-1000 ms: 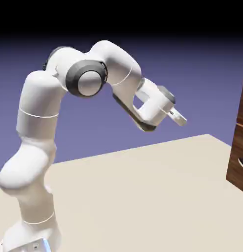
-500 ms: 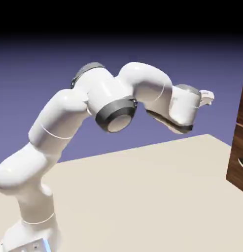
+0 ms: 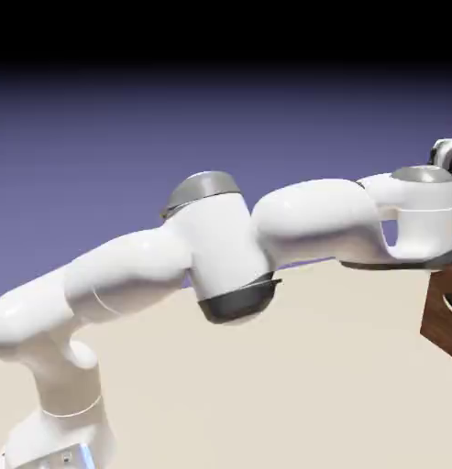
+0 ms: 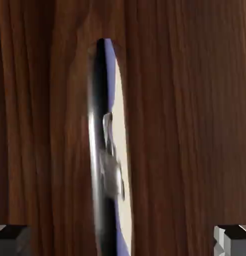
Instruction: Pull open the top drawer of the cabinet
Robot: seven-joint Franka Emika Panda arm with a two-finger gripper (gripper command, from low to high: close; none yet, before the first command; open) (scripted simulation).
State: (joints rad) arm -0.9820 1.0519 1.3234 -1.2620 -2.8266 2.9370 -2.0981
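Claw (image 4: 123, 240) advanced; glossy, perhaps metal handle (image 4: 107, 150) ahead.

Pale beige table (image 3: 293, 366), robot base (image 3: 60, 440) at lower left, apparently the cabinet (image 3: 442, 316) at right edge

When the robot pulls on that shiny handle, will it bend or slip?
Probably no bending: the handle looks like polished metal, mirror-bright against the wood drawer front. It may be slippery, since it looks smooth and curved. The gripper has its fingertips wide apart either side, so nothing is pinched yet.
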